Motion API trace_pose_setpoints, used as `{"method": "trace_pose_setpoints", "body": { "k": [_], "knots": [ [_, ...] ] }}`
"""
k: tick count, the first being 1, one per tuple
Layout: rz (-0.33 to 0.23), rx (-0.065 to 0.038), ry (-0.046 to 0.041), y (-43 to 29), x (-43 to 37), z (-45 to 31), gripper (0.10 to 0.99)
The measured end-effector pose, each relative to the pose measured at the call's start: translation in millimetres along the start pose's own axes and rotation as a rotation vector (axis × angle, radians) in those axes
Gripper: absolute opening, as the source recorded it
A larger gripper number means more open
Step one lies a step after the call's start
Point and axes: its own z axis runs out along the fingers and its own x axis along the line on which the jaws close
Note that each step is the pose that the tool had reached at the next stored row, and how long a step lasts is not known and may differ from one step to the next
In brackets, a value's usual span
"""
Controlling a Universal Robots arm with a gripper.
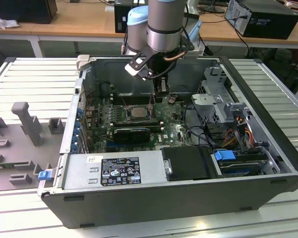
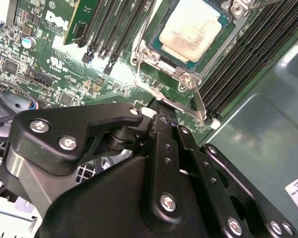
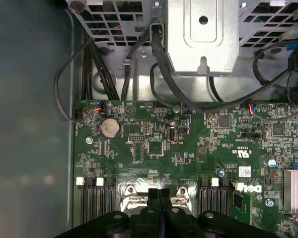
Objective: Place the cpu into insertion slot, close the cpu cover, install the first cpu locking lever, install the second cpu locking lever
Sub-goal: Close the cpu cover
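Note:
The cpu (image 2: pixel 188 29) (image 1: pixel 137 112), a pale square chip, lies in the insertion slot (image 2: pixel 212 49) on the green motherboard. The silvery cpu cover (image 2: pixel 151 53) stands raised at the chip's side, not yet closed over it. A thin metal locking lever (image 2: pixel 197 101) runs along the socket's edge closest to my fingertips; another lever (image 2: pixel 145 27) lies along an adjoining side. My gripper (image 2: pixel 158 106) (image 3: pixel 159 193) (image 1: pixel 162 93) hovers just beside the socket at that lever, fingers pressed together. Whether the tips touch the lever is hidden.
Long black memory slots (image 2: pixel 248 54) flank the socket on both sides. The case's metal wall (image 2: pixel 268 144) is close by. A drive cage (image 3: pixel 202 34) with black cables (image 3: pixel 89 74) lies past the board's edge. A silvery power supply (image 1: pixel 188 163) fills the case's front.

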Motion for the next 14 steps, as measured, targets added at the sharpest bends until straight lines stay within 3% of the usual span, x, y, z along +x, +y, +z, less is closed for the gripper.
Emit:
{"method": "trace_pose_setpoints", "body": {
  "k": [14],
  "knots": [
    [0.000,0.000,0.0000,-18.0,0.1,-0.3,0.106]
  ]
}}
